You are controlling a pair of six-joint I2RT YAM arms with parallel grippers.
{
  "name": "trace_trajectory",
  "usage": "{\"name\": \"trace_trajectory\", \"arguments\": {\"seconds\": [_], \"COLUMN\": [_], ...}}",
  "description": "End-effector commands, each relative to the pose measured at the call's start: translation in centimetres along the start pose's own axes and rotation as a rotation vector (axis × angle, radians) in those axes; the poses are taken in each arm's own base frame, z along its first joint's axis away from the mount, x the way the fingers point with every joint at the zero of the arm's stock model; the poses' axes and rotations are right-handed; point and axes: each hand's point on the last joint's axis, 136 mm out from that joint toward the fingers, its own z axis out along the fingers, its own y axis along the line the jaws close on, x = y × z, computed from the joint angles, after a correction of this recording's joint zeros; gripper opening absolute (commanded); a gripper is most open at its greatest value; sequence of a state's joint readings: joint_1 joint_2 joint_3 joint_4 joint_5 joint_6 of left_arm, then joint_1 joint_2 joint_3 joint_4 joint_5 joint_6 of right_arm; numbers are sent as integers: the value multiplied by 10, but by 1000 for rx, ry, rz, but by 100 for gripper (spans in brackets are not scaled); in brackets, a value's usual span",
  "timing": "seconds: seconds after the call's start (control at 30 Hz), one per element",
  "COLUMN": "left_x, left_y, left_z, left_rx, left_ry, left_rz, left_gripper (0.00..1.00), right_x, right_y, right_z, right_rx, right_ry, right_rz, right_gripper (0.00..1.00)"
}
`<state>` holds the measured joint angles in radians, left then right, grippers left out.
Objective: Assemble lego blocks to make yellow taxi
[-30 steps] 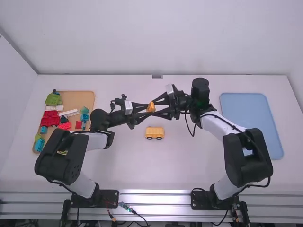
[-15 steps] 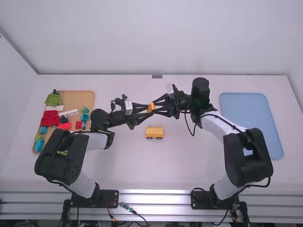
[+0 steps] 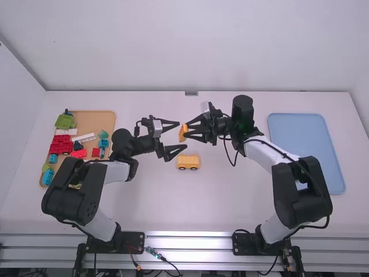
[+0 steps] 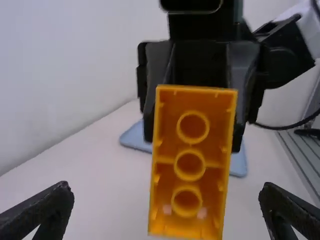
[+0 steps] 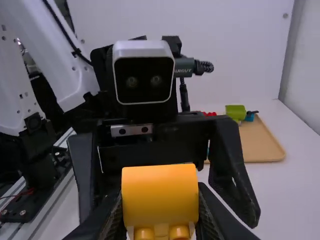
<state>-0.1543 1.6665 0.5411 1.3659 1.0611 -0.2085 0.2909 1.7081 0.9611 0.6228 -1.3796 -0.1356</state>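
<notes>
Right fingers (image 3: 197,120) pinching yellow block (image 5: 160,192), left fingers (image 3: 172,152) spread; left wrist view, three inner rings (image 4: 189,177); right wrist view, studs (image 5: 179,233)

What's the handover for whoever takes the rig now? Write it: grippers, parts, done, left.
Left gripper: open, holding nothing, facing the held block.
Right gripper: shut on a yellow block, raised above the table, its hollow side toward the left gripper.
Parts: yellow wheeled piece on the table between the arms; other coloured blocks on the tan tray.
Done: wheeled piece stands on its wheels.
Left: held block not yet on it; probably goes on top.
</notes>
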Motion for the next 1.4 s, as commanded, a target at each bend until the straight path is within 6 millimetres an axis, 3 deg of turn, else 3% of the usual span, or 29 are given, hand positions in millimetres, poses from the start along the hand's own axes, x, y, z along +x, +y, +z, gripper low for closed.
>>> {"name": "trace_trajectory", "arguments": {"seconds": [0.0, 0.17, 0.33, 0.47, 0.57, 0.73, 0.9, 1.03, 1.07, 1.13, 1.2, 1.27, 1.37], "left_x": [6, 17, 13, 2, -10, -31, -29, 9, 27, 37, 35, 28, 17], "left_y": [15, 40, 56, 65, 67, 92, 120, 163, 171, 166, 160, 149, 148], "left_z": [-10, -41, -81, -109, -129, -161, -167, -183, -193, -193, -187, -180, -185], "left_rx": [-49, -121, -130, -107, -50, -145, -288, -594, -697, -700, -649, -551, -554], "left_ry": [21, 57, 61, 62, 66, 56, 60, 216, 346, 500, 559, 624, 655], "left_rz": [2, -79, -107, -125, -19, 27, -33, -116, -151, -147, -110, -28, -5], "left_gripper": [99, 99, 99, 99, 99, 99, 99, 99, 99, 99, 99, 99, 99], "right_x": [-2, 13, 32, 42, 46, 55, 58, 60, 61, 67, 70, 83, 100], "right_y": [-16, -44, -55, -49, -41, -39, -34, -35, -37, -43, -46, -49, -49], "right_z": [1, -2, -1, 4, 8, 15, 26, 28, 28, 29, 31, 36, 44], "right_rx": [78, 246, 328, 345, 344, 406, 406, 433, 443, 447, 437, 407, 330], "right_ry": [10, 76, 251, 435, 565, 704, 738, 763, 770, 785, 798, 848, 923], "right_rz": [3, 93, 133, 105, 72, 41, 11, 19, 27, 40, 48, 74, 92], "right_gripper": [2, 2, 2, 1, 0, 0, 0, 0, 0, 0, 0, 0, 0]}}
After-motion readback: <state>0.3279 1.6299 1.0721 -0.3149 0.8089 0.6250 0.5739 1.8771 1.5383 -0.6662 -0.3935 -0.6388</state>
